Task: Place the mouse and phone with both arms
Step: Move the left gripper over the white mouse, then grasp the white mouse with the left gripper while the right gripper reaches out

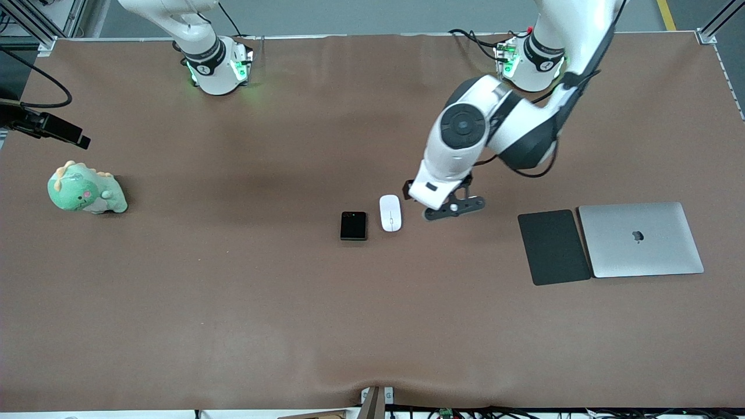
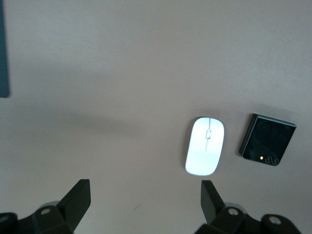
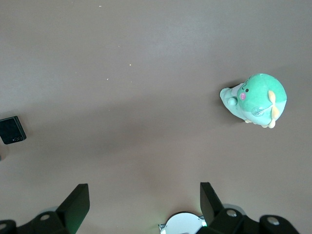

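Phone (image 1: 353, 226), mouse (image 1: 390, 213) beside open left gripper (image 1: 454, 208).

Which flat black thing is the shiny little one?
The phone, small and glossy, beside the white mouse. The dark pad by the laptop is bigger and dull.

Even overhead light, soft shadows (mouse (image 2: 205, 146) overexposed), sharp focus.

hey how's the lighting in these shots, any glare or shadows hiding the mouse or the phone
Front view: even light, mouse and phone unshaded, soft arm shadow on the table. Left wrist view: mouse glows overexposed, phone shows two small glints; the open left end effector is dark. Right wrist view: the right end effector open, light dimmer.
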You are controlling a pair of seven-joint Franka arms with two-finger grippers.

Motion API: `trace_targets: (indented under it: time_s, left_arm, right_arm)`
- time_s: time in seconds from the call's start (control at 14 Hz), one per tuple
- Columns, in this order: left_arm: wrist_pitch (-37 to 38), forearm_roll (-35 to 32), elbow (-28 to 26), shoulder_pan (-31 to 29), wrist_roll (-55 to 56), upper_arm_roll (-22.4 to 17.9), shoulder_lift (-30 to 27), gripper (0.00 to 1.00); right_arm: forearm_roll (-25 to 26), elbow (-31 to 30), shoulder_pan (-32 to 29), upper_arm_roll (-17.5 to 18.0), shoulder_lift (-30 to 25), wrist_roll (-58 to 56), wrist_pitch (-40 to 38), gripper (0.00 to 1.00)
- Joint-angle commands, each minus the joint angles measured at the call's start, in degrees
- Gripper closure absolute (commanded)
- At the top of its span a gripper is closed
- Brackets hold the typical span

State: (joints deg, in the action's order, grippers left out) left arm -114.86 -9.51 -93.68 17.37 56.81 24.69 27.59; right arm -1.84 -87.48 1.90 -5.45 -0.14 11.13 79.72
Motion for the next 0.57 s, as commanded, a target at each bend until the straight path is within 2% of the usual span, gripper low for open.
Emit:
trace_targets:
  time_s: [0.0,0.21,0.5]
  left_arm:
    - [-5.3,-3.4,1.1,1.7,2.6,0.0,5.4,0.0]
    - [-9.8,-6.7,1.7,3.4,8.5,-0.2,9.5,0.0]
    - [-13.8,-7.5,1.7,5.0,9.2,-0.3,12.9,0.0]
  right_arm:
    - [0.0,0.1,0.5,-0.2,0.0,0.5,0.2,0.0]
    - [0.0,0.1,0.6,-0.2,0.2,0.5,0.1,0.0]
    - [0.1,0.1,1.1,-0.2,0.2,0.5,0.2,0.0]
